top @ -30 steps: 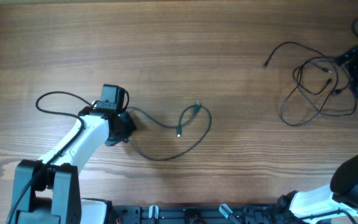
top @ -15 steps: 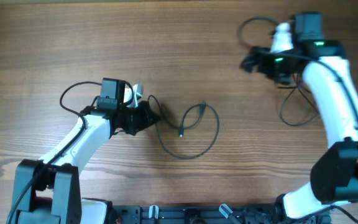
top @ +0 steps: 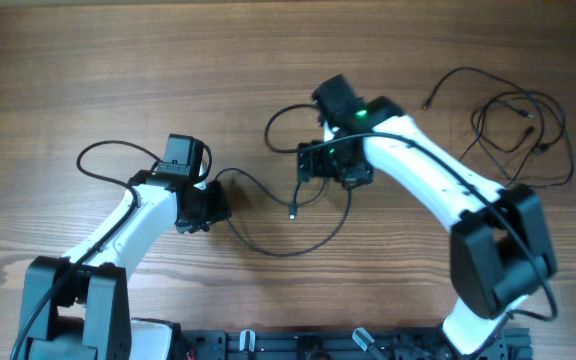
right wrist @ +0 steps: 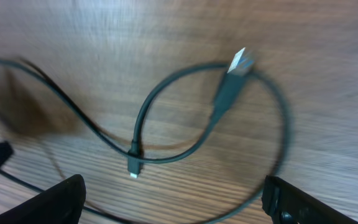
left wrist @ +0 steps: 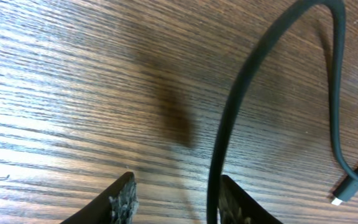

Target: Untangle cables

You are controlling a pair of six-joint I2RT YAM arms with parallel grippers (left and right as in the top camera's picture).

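1. One cable (top: 268, 250) lies strung out on the table (top: 118, 60), clear of the heap. It crosses itself twice just ahead of the right gripper (right wrist: 173, 190), whose fingers hang wide apart above it, holding nothing.
2. The left gripper (left wrist: 176, 199) stands parted too, and the cable runs unpinched beside one finger.
3. Well to the right of the right gripper, the other cables (top: 513, 140) lie tangled together. Most of the job looks undone.

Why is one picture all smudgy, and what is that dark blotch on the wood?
Right wrist view: the whole picture is smeared, so the cable and the wood grain look soft. Left wrist view: sharp grain, white glare at the lower left of the table, and the dark blotch looks like a shadow beside the cable. Overhead view: even light, crisp except for the blurred right arm.
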